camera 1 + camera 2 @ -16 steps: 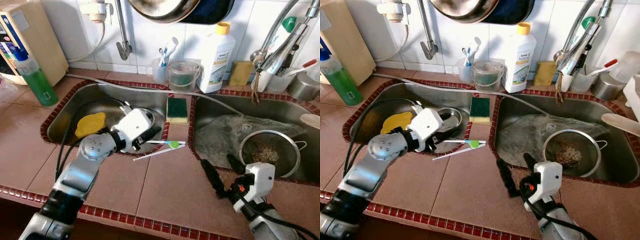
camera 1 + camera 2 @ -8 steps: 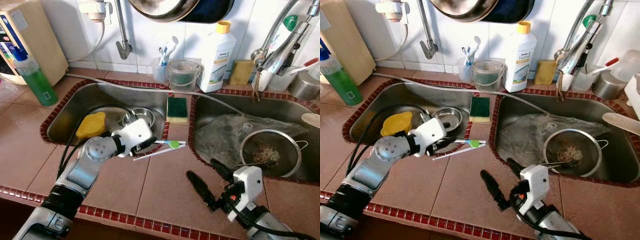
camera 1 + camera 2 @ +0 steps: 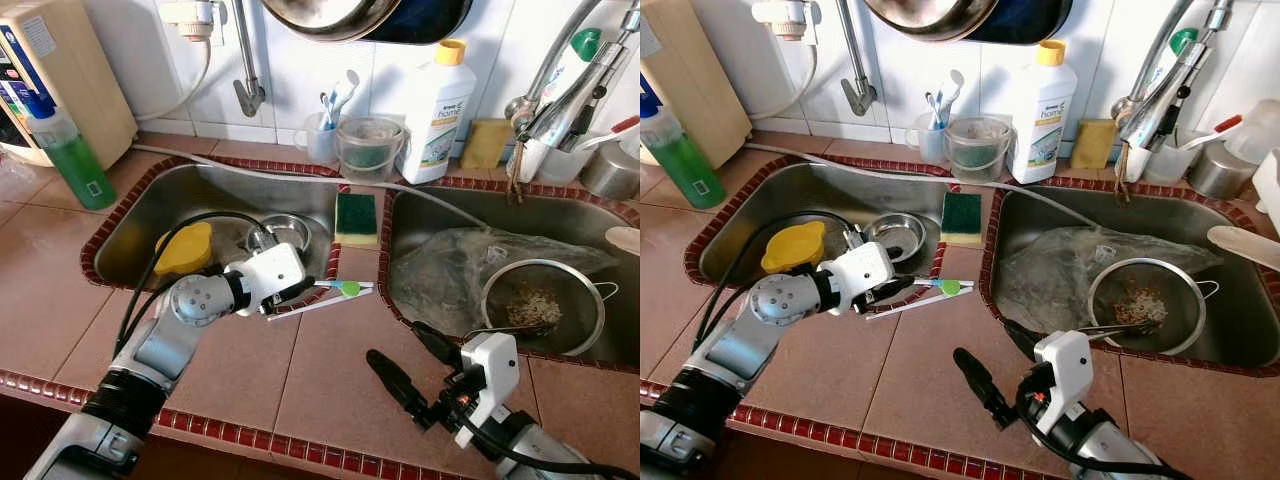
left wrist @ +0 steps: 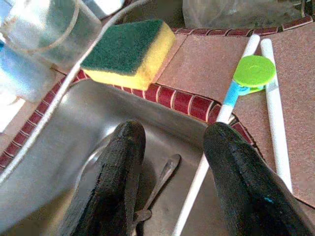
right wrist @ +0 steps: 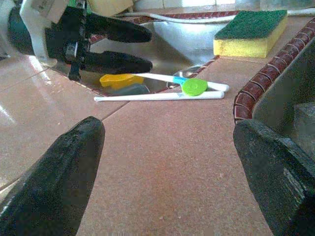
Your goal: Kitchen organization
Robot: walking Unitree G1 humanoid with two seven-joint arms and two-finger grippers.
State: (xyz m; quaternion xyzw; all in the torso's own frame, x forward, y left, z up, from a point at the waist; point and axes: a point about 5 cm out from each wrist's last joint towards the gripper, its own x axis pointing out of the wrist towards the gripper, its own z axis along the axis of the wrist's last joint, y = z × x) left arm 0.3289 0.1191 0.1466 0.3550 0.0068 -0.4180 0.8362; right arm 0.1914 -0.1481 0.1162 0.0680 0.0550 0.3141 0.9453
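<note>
A pair of white sticks joined by a green disc (image 3: 346, 289) lies across the red-tiled rim of the left sink (image 3: 130, 215), half over the basin. My left gripper (image 3: 305, 286) is open and low over that sink's right edge. Its fingertips (image 4: 129, 132) stop just short of the sticks (image 4: 268, 93), one of which runs alongside a finger. Nothing is between the fingers. My right gripper (image 3: 405, 355) hovers wide open over the brown counter tiles near the front, pointing at the sticks (image 5: 162, 94). A green-and-yellow sponge (image 3: 354, 218) sits on the divider between the sinks.
The left sink holds a yellow lid (image 3: 185, 248), a small steel bowl (image 3: 287, 229) and a spoon (image 4: 162, 177). A wire strainer (image 3: 540, 305) and clear plastic (image 3: 450, 270) fill the right sink. A detergent bottle (image 3: 433, 110), cups and a green bottle (image 3: 68, 152) line the back.
My left gripper has come down and settled at the sink edge beside the sticks. The right gripper has drawn back to the left over the counter, still open.
</note>
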